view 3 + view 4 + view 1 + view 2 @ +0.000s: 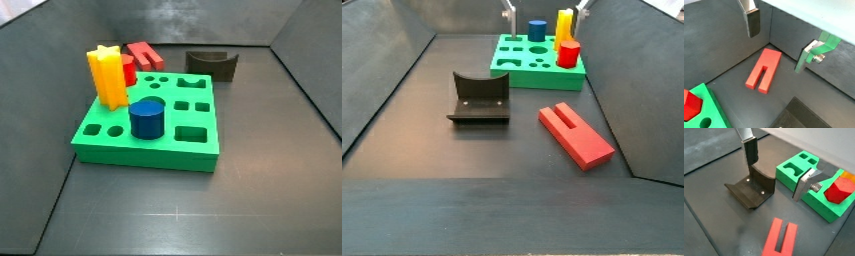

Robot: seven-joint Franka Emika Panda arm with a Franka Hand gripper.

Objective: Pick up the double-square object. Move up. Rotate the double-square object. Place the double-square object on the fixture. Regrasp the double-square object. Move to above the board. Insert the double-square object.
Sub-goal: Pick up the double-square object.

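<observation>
Board: we see the board, a large flat green block with many shaped holes, at the centre of a side view; in another side view it sits at 12 o'clock at the far end of the dark floor.
Double-square object: we find the double-square object, a long red block, lying flat on the floor at about 4 o'clock from the fixture, well apart from the board. Its slotted end shows two prongs in both wrist views. Nothing grips it.
Fixture: we see the fixture, a dark bracket with a scooped top, on the floor at 9 o'clock from the red block, with nothing on it; it also shows in a wrist view.
Yellow peg: the yellow peg stands upright in the board at its 10 o'clock corner.
Blue cylinder: the blue cylinder stands upright in the board, at 5 o'clock from the yellow peg.
Red piece: the red piece sits in the board near its edge.
Gripper: the gripper hangs above the floor, its two silver fingers spread wide with only air between them, holding nothing.
</observation>
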